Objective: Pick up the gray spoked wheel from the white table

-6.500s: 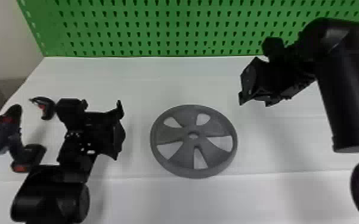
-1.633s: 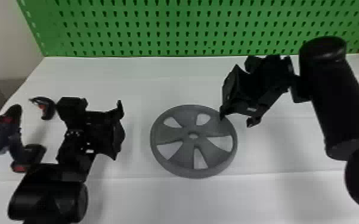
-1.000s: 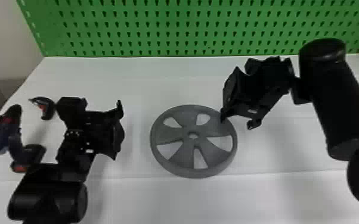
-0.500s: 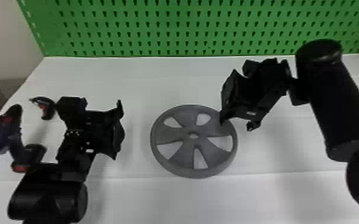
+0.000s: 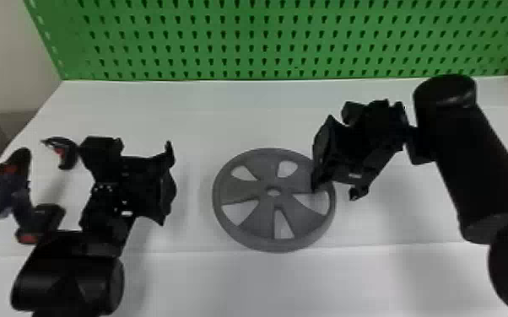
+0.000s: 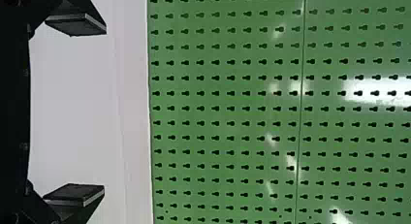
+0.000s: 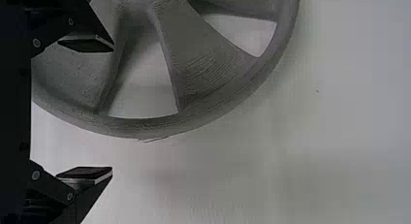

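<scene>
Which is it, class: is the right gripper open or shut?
Open: the right wrist view shows the right gripper with its fingers wide apart.

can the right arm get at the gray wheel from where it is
Probably yes: the right claw is open by the right edge of the gray wheel, and nothing seems to stand in the way, though its height is hard to judge.

Right fingers (image 5: 316, 177) crowd the wheel's (image 5: 244, 192) right; its left is open.

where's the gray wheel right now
In the head view the gray wheel lies flat on the white table, between the two grippers, closer to the right gripper, one finger of which overlaps its rim there.
</scene>
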Controlling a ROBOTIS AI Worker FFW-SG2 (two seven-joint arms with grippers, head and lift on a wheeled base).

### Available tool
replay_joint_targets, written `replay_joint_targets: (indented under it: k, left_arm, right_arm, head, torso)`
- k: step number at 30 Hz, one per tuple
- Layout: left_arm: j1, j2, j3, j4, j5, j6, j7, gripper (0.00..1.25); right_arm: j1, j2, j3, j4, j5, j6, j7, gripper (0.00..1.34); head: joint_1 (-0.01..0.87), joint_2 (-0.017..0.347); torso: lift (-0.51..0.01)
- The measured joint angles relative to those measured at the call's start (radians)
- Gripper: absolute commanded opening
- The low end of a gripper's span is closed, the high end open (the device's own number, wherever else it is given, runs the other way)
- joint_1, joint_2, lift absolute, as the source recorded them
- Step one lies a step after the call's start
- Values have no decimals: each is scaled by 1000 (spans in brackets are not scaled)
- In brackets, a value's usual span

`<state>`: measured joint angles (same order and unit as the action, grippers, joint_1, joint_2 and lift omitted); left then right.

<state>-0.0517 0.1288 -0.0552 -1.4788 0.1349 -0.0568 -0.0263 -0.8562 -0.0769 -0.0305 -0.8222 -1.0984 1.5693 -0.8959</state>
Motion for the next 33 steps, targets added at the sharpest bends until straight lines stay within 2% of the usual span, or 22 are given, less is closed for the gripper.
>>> replay_joint_targets:
  k: [15,24,33]
  left_arm:
    - [-1,0,-1,0,1,0,0,1120]
    - [-2,0,-2,0,2,0,0,1120]
    - [-1,0,0,0,2,0,0,1120]
  right_arm:
    - [21,-2,52,2,0,0,0,965]
    - [32,-2,55,5,0,-46,0,968]
    - [29,6,53,47,17,-100,0,970]
  head:
    - [767,35]
    - [767,35]
    - [767,35]
  torso:
    - [-107]
    - [-107]
    - [-107]
